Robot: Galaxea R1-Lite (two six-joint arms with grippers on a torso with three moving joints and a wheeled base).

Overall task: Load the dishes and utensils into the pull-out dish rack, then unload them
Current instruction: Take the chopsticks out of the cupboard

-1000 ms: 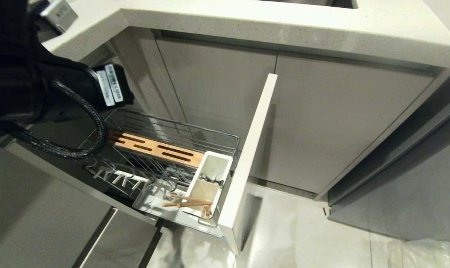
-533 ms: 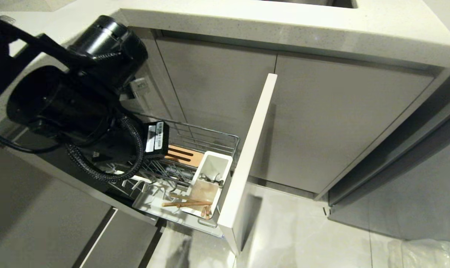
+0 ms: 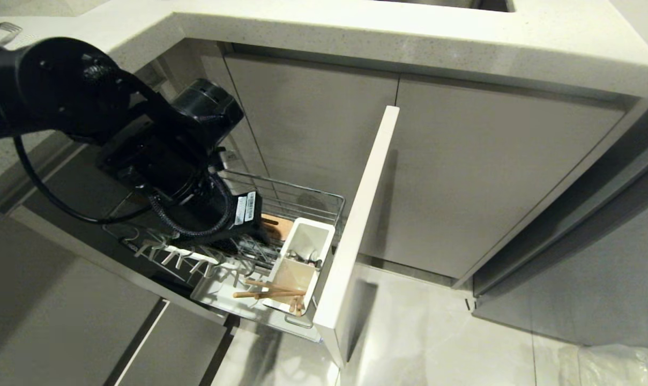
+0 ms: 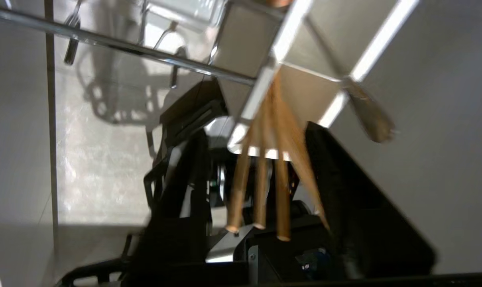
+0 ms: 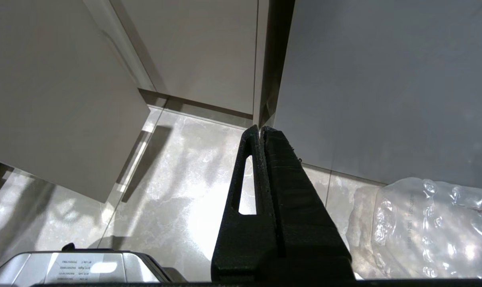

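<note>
Jaws, left: the left gripper [image 4: 260, 155] looks spread, one dark finger on each side of the chopstick ends, nothing pinched yet.
Jaws, right: pressed together and empty; the right gripper [image 5: 260, 129] hangs parked over the floor [image 5: 173, 191].
Just changed: a second ago the left arm was up by the worktop [image 3: 409, 37] at far left. Now it has dropped into the pull-out dish rack [image 3: 302, 195], its wrist covering most of the wooden strip [image 3: 278, 225].
Chopsticks: the chopsticks [image 3: 270, 290] sit in the near compartment of the white caddy [image 3: 317, 229], tips leaning out to the left.
Spoon: metal shows in the far compartment, likely the spoon [image 3: 305, 261].
Dishes: no plate or bowl in view in the rack.
Meaning: this reads as unloading, with the chopsticks next to be lifted.
Watch: the approach is tight, with the wire rim and caddy wall close by.
</note>
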